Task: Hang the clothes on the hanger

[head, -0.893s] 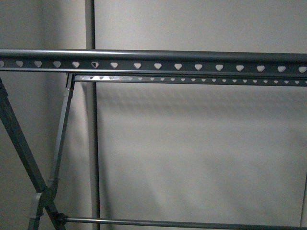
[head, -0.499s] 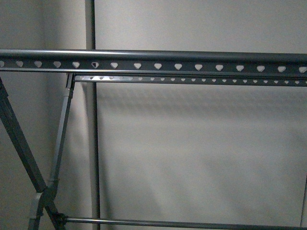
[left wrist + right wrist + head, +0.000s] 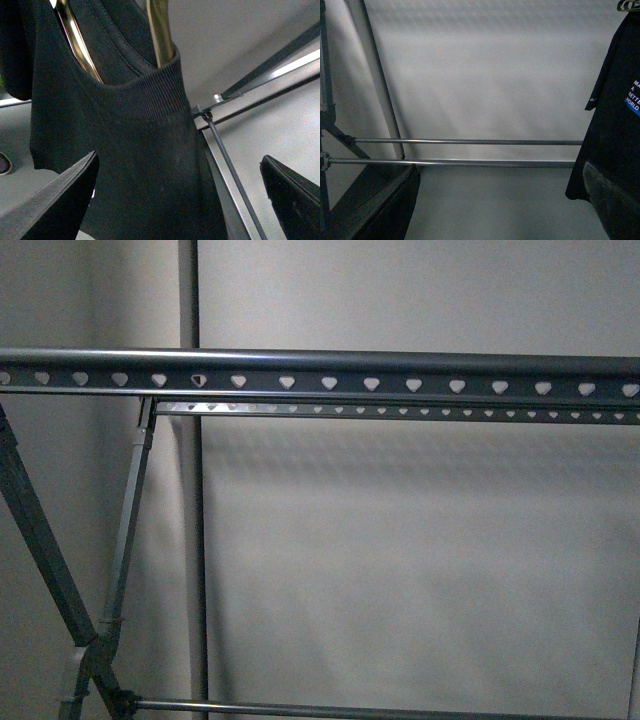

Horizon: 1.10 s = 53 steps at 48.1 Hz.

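clothes [image 3: 140, 165]: one black t-shirt with a ribbed round neck, seen close in the left wrist view, where two gold-coloured coat hanger arms [image 3: 75, 40] pass inside the neck opening. the shirt hangs just beyond the left gripper [image 3: 178, 157], whose jaws stand wide apart with nothing clamped between them. behind the shirt run thin bars and a rail of the grey clothes rack [image 3: 280, 55]. in the right wrist view the same shirt [image 3: 615, 125] hangs at the picture's edge, part of a white and blue print showing on its front; it ends beside two thin lower bars [image 3: 470, 152] of the rack, which run level in front of a pale wall [image 3: 485, 75]. the right gripper [image 3: 498, 167] is likewise spread wide and grips nothing; one finger overlaps the shirt's hem in the picture, and whether they touch cannot be told. the front view shows the rack's long upper rail [image 3: 330, 370] punched with heart-shaped holes, a second rail behind it, crossed legs [image 3: 90, 640] and a lower bar; neither arm nor the shirt appears in that view.
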Available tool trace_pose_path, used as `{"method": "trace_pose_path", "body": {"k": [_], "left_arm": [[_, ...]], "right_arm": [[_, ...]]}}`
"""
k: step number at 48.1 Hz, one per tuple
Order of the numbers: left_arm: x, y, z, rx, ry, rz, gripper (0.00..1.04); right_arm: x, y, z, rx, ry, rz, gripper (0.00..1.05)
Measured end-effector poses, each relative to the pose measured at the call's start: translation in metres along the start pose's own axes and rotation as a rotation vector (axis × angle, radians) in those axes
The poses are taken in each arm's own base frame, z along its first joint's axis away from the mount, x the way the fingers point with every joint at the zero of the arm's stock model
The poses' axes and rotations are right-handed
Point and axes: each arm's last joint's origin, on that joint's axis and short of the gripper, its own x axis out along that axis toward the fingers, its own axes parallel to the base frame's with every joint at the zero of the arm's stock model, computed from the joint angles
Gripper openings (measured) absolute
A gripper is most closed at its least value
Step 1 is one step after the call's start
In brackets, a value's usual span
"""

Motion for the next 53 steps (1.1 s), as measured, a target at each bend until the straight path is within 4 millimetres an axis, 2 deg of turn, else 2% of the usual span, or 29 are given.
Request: {"method": "trace_pose_path", "body": {"k": [9, 14, 19, 22, 23, 27, 31, 37, 40, 43, 48, 53], "left_arm": [[0.045, -0.012, -0.001, 0.002, 0.011, 0.094, 0.97], [0.056, -0.017, 0.000, 0.013, 0.018, 0.092, 0.81], [0.058, -0.023, 0.000, 0.046, 0.031, 0.038, 0.64], [0.051, -0.028, -0.001, 0.082, 0.062, -0.036, 0.50], [0.049, -0.028, -0.002, 0.091, 0.069, -0.047, 0.48], [0.025, -0.025, -0.019, 0.153, 0.183, -0.181, 0.30], [0.007, -0.016, -0.034, 0.188, 0.267, -0.269, 0.22], [-0.020, -0.002, -0.054, 0.308, 0.408, -0.435, 0.14], [-0.042, 0.008, -0.065, 0.448, 0.481, -0.581, 0.12], [-0.058, 0.012, -0.064, 0.570, 0.500, -0.719, 0.12], [-0.067, 0.008, -0.062, 0.750, 0.512, -0.877, 0.12], [-0.065, -0.008, -0.062, 0.970, 0.520, -1.013, 0.12]], "right_arm": [[0.000, 0.000, 0.000, 0.000, 0.000, 0.000, 0.97], [0.000, 0.000, 0.000, 0.000, 0.000, 0.000, 0.97], [0.000, 0.000, 0.000, 0.000, 0.000, 0.000, 0.97], [0.000, 0.000, 0.000, 0.000, 0.000, 0.000, 0.97], [0.000, 0.000, 0.000, 0.000, 0.000, 0.000, 0.97], [0.000, 0.000, 0.000, 0.000, 0.000, 0.000, 0.97], [0.000, 0.000, 0.000, 0.000, 0.000, 0.000, 0.97], [0.000, 0.000, 0.000, 0.000, 0.000, 0.000, 0.97], [0.000, 0.000, 0.000, 0.000, 0.000, 0.001, 0.97], [0.000, 0.000, 0.000, 0.000, 0.000, 0.000, 0.97], [0.000, 0.000, 0.000, 0.000, 0.000, 0.000, 0.97], [0.000, 0.000, 0.000, 0.000, 0.000, 0.002, 0.97]]}}
